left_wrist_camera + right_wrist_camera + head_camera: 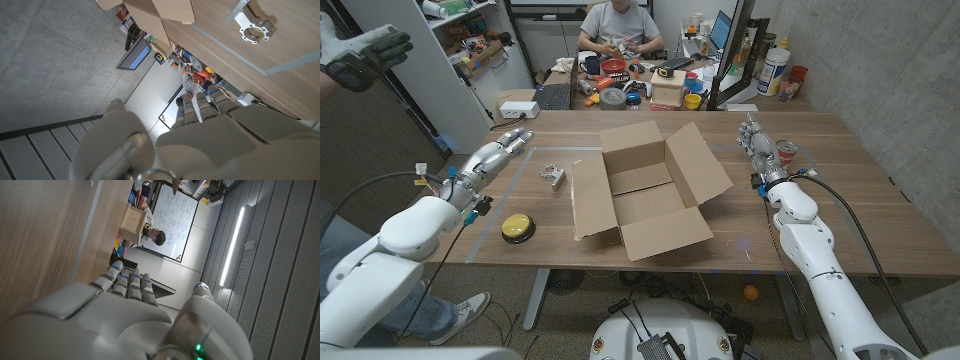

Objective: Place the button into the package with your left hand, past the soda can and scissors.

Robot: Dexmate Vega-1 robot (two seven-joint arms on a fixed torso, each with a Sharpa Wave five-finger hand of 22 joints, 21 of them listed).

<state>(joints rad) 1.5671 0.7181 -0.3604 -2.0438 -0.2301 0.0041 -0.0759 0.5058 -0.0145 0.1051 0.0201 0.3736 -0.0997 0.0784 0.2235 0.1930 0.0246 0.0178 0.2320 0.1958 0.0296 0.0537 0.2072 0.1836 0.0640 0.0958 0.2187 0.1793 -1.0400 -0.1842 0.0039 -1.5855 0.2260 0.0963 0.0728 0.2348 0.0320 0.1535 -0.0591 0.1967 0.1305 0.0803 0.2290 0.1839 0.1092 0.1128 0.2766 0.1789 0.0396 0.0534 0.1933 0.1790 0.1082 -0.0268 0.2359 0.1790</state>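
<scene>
A yellow button [518, 227] on a black base lies on the wooden table [860, 200] near its front left edge. The open cardboard package [640, 190] stands in the middle with its flaps spread. My left hand [500, 152] hovers behind and left of the button, fingers stretched out and holding nothing. A red soda can [786, 152] stands by my right hand [756, 145], which is also open and points away. A small silver metal piece [554, 176] lies between my left hand and the package; it also appears as the metal piece [255, 25] beyond my left hand [200, 130].
A person sits behind the table at a cluttered desk [620, 80]. Another person's gloved hand [360, 55] shows at the far left. A white power box [515, 108] sits at the table's far left corner. My right hand [125, 310] stands over the right part of the table.
</scene>
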